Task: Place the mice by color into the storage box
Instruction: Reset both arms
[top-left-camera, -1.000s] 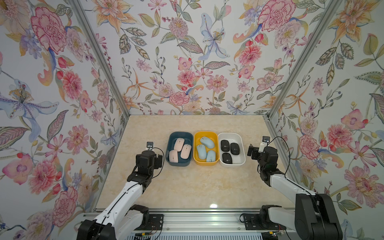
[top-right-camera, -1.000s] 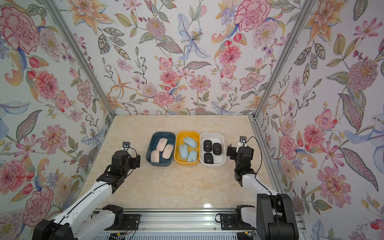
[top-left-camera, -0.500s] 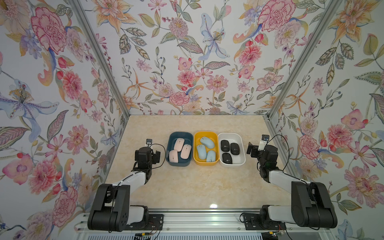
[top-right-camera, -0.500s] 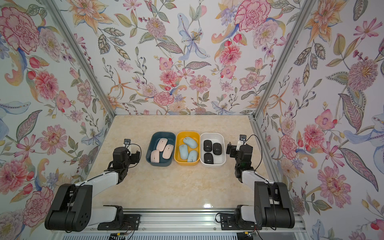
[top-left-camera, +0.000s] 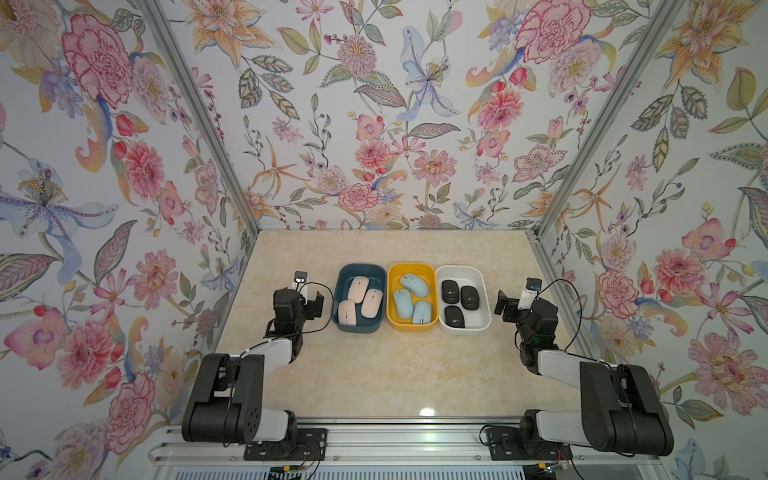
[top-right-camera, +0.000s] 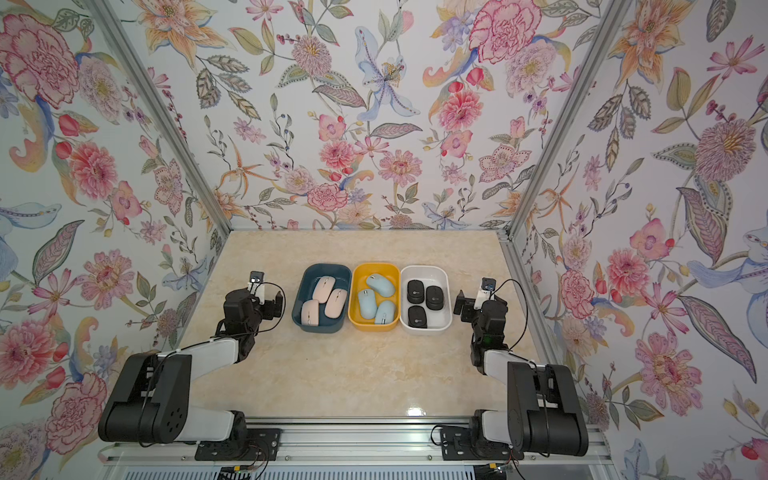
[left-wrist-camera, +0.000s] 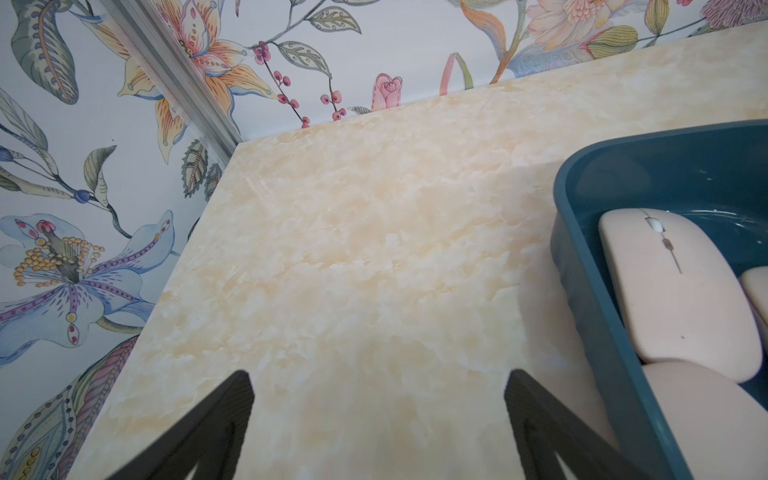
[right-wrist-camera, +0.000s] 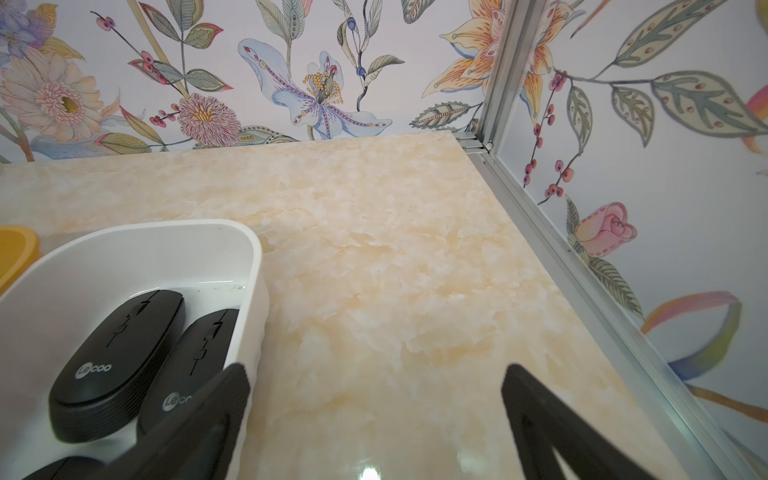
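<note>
Your left gripper (left-wrist-camera: 378, 374) released and empty above the beige marbled tabletop (top-left-camera: 374, 365), just beside the dark teal plastic box (top-left-camera: 360, 268) holding three pale pink oval mice (top-left-camera: 358, 289), yellow plastic box (top-left-camera: 411, 266) holding three light blue mice (top-left-camera: 403, 303), white plastic box (top-left-camera: 461, 269) holding three black mice (top-left-camera: 469, 297), your right gripper (right-wrist-camera: 375, 370) just beside it, spread wide, empty.

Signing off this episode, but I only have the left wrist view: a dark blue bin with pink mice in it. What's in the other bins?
Observer: In both top views the yellow bin next to it holds three light blue mice.
Operator: And the black ones?
Observer: Three black mice lie in the white bin, on the yellow bin's other side.
Operator: Is the right gripper carrying anything?
Observer: No. The right gripper is open and empty, beside the white bin.
</note>
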